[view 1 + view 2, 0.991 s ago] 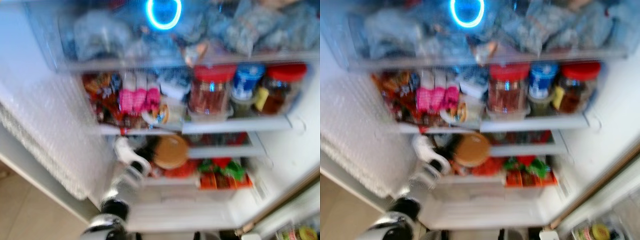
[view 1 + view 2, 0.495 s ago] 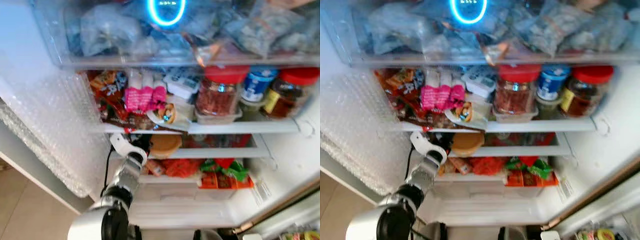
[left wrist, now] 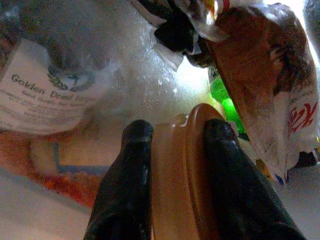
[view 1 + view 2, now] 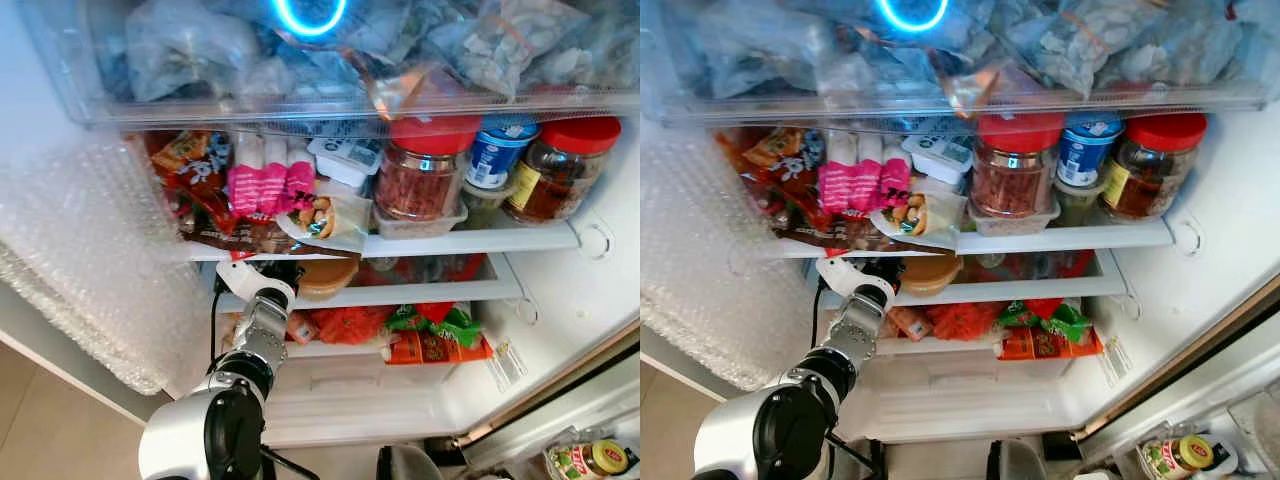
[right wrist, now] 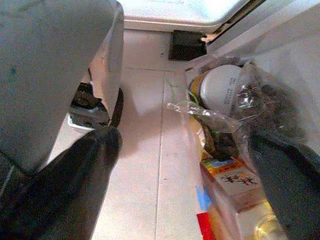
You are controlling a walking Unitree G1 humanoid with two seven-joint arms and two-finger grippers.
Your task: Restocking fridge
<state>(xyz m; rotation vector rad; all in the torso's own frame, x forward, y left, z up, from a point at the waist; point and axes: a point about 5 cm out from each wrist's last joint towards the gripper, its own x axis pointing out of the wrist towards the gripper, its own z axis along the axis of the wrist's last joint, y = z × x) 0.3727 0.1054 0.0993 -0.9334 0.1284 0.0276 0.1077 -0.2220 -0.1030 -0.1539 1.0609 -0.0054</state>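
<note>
White fridge interior (image 4: 590,300) fills the head views, its door open, shelves crowded, with bubble wrap (image 4: 90,270) hanging at nine o'clock.

On the second shelf, near seven o'clock of the scene, the left gripper (image 3: 172,150) reaches in and is clamped on a tan lidded container (image 4: 327,275); in the left wrist view its two black fingers (image 3: 227,185) press either side of the container's lid edge. Just beside it in that view a clear bag carries a label reading "Golden Dried" (image 3: 37,95), the rest too blurred to read, and a brown packet (image 3: 265,85) shows red script that I cannot make out.

At twelve o'clock from the container, on the shelf above, stand pink-wrapped bottles (image 4: 268,185), a snack plate in film (image 4: 325,220) and orange-and-black snack bags (image 4: 195,170). Toward two o'clock sit a red-lidded jar (image 4: 420,170), a blue-labelled tub (image 4: 495,155) and a second red-lidded jar (image 4: 560,170); their labels are too small to read. At four o'clock, on the lowest shelf, lie red and green packets (image 4: 430,335). Across the top, a clear drawer (image 4: 300,100) holds bagged food under a blue light ring (image 4: 308,15).

The right gripper (image 5: 200,180) hangs with its fingers spread wide above a tiled floor (image 5: 140,165), near a plastic bag (image 5: 235,115) of groceries holding a white-lidded jar (image 5: 220,87) and an orange carton (image 5: 232,182) printed with characters I cannot read.
</note>
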